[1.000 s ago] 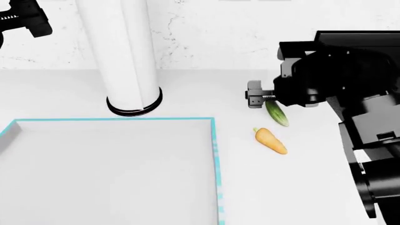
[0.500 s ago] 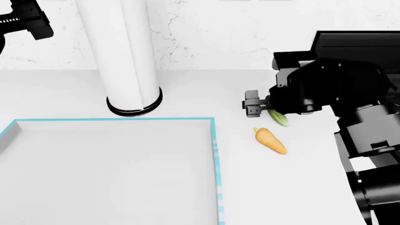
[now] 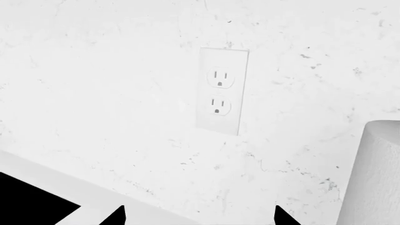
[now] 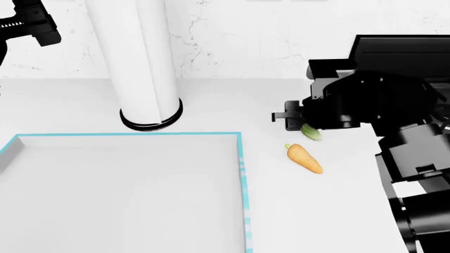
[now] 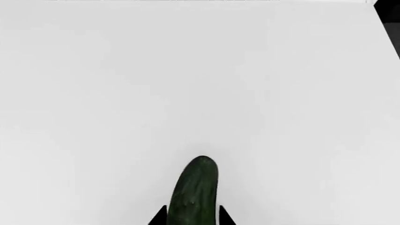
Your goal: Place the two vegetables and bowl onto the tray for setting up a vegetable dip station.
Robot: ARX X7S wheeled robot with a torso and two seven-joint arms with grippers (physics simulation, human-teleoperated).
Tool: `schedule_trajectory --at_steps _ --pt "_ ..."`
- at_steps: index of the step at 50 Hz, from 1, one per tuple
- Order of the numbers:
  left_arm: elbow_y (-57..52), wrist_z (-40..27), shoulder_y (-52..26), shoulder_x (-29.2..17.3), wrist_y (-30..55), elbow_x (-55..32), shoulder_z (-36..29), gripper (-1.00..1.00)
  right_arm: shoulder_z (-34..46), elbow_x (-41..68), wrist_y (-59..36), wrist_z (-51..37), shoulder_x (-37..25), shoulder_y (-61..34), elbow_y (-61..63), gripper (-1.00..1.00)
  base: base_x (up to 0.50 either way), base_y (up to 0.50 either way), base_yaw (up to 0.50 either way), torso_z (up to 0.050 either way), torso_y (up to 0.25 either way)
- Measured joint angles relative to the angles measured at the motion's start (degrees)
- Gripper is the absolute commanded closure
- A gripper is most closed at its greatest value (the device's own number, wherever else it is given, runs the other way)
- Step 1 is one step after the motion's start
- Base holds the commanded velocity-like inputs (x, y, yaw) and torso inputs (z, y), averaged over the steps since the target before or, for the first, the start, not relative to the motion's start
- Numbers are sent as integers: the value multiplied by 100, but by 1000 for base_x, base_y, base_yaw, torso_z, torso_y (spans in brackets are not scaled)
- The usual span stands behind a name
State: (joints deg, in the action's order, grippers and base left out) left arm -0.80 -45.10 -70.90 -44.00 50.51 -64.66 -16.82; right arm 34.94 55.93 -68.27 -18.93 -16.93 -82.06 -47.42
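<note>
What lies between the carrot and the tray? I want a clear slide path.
Nothing: in the head view only bare white counter separates the carrot from the tray rim.

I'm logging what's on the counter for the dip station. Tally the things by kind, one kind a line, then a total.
Vegetables: 2, a cucumber and a carrot
Trays: 1, the blue-rimmed tray
White cylinders with a black base: 1
Bowls: 0 in view
Total: 4

Carrot [image 4: 304, 158] right of tray [image 4: 243, 174], cuke [image 4: 311, 132] behind.
</note>
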Motion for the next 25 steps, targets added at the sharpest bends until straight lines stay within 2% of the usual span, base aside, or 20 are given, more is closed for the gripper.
schedule_trajectory --at_steps 14,25 --pt "3 -10 1 -6 -2 2 1 -100 -80 189 -55 -321 -142 87 284 100 0 0 0 -1 0" --pt "-3 -17 14 -9 -12 -1 6 -100 -313 534 -336 -773 -373 -91 1113 100 0 0 0 0 0"
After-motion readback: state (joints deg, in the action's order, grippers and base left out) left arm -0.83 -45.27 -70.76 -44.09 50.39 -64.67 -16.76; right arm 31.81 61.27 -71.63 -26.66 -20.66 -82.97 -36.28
